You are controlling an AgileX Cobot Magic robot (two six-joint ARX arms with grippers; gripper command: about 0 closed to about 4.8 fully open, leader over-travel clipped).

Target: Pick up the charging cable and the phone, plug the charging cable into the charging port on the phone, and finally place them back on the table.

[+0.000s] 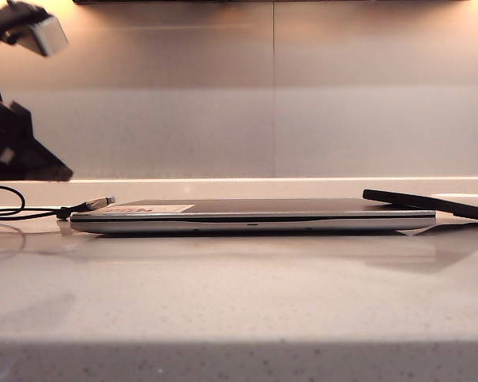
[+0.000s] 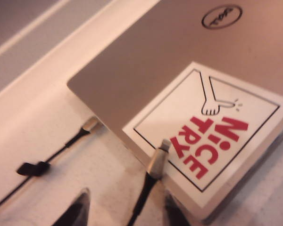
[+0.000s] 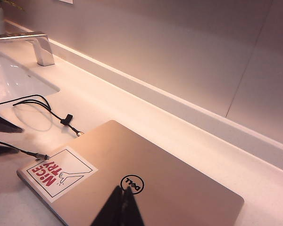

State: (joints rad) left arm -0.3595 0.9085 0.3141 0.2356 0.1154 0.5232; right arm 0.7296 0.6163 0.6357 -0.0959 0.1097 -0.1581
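The charging cable (image 1: pixel 32 213) lies on the table (image 1: pixel 239 294) at the left, its silvery plug (image 1: pixel 102 202) resting on the laptop's corner. My left gripper (image 2: pixel 125 209) is open and hovers well above the cord (image 2: pixel 146 188) behind that plug (image 2: pixel 159 157), not closed on it. The cord's other end (image 2: pixel 89 125) and its black bead (image 2: pixel 33 168) lie beside it. The phone (image 1: pixel 430 203), a thin black slab, leans on the laptop's right end. My right gripper (image 3: pixel 122 195) is shut and empty above the laptop lid.
A wide silver laptop (image 1: pixel 247 215) with a red-white sticker (image 2: pixel 207 127) lies closed mid-table. A white sink (image 3: pixel 14 80) and metal faucet (image 3: pixel 37 44) sit beyond the cable. A raised strip (image 1: pixel 263 187) runs along the back wall.
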